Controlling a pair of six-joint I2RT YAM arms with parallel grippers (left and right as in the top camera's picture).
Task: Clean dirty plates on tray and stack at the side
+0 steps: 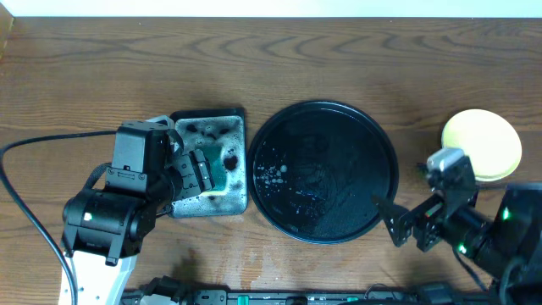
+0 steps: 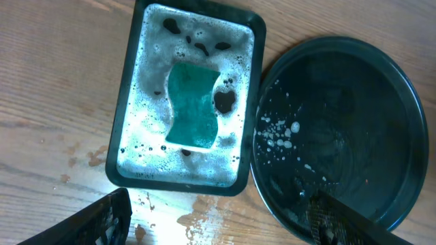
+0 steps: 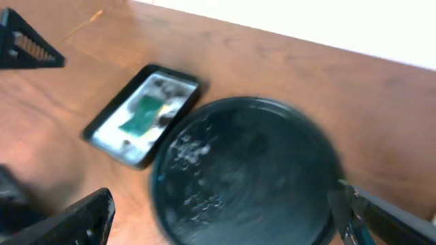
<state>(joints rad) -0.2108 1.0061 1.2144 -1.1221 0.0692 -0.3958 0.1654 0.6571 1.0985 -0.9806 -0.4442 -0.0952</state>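
Pale yellow plate [image 1: 481,144] right of tray [image 1: 339,144], behind right gripper [image 1: 393,222]

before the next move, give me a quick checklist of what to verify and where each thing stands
1. Round black tray holds no plates: ok, only foam flecks on it.
2. Plates stacked at the side: cannot tell. A pale yellow plate sits right of the tray, but what lies under it is hidden.
3. Green sponge lies in the rectangular tray: ok.
4. Left gripper empty: ok, open above the sponge.
5. Right gripper empty: ok, open by the round tray's right rim.
6. Table dry: not ok, wet patches beside the rectangular tray.
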